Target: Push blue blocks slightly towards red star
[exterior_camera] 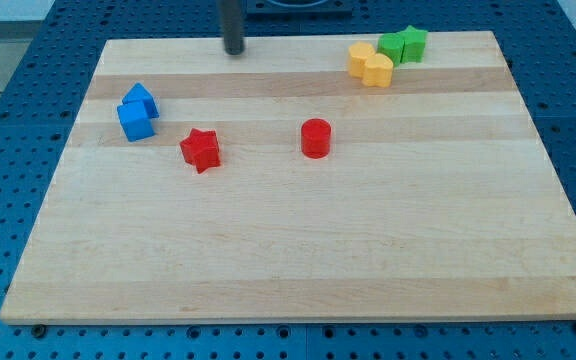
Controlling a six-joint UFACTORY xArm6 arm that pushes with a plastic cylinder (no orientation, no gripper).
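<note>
Two blue blocks sit together at the view's left: a blue cube (135,122) and a second blue block (141,99) touching it just above. The red star (200,150) lies to their lower right, a short gap away. My tip (234,50) rests on the board near the view's top edge, well above and to the right of the blue blocks and the red star, touching no block.
A red cylinder (315,137) stands right of the star. Two yellow blocks (370,64) and two green blocks (404,45) cluster at the view's top right. The wooden board (298,250) lies on a blue perforated table.
</note>
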